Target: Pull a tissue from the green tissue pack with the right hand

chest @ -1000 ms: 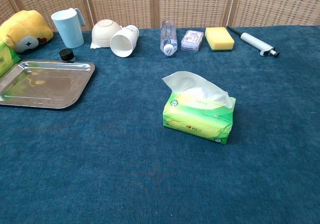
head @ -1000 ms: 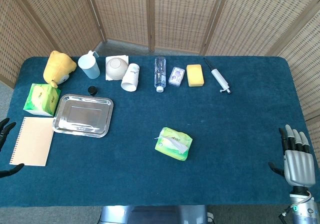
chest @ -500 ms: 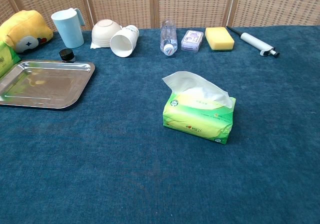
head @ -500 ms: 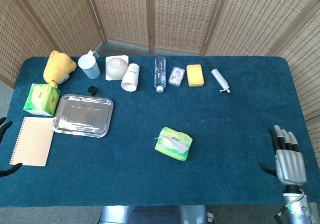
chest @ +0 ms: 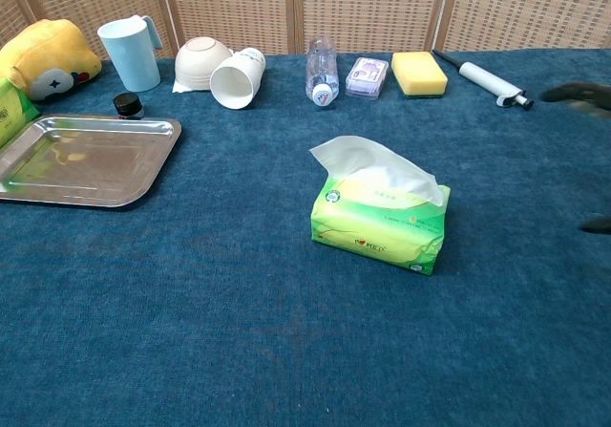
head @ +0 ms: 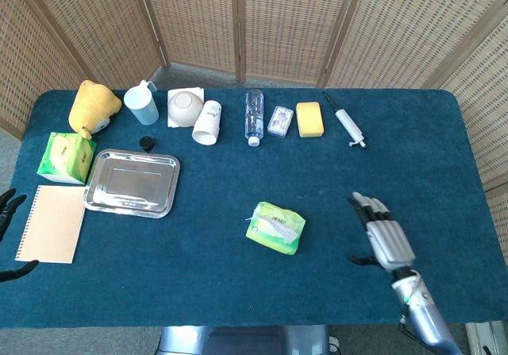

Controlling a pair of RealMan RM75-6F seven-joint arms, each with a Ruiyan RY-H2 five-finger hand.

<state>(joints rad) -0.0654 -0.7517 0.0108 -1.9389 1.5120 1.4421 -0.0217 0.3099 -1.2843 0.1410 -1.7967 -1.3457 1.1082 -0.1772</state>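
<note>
I see my right hand (head: pixel 382 232) over the blue surface (head: pixel 238 283), to the right of the green pack (head: pixel 275 227) and apart from it. Its fingers (head: pixel 370 208) lie stretched out side by side, thumb out to the side, holding nothing. In the chest view only dark, blurred fingertips (chest: pixel 582 93) show at the right edge.

The pack sits near the middle of the surface, and a white tissue (chest: pixel 372 164) stands up out of its top slot.

My left hand (head: pixel 9 208) barely shows at the left edge beside the notebook (head: pixel 51 223); a few dark fingertips spread apart, nothing in them.

Along the far edge I see a yellow plush (head: pixel 92 106), blue jug (head: pixel 143 105), bowl (head: pixel 185 106), tipped paper cup (head: pixel 208 122), lying bottle (head: pixel 253 116), small box (head: pixel 281 121), sponge (head: pixel 309 119) and pipette (head: pixel 348 123). A steel tray (head: pixel 131 183) lies left, a second green pack (head: pixel 66 157) just beside it.
</note>
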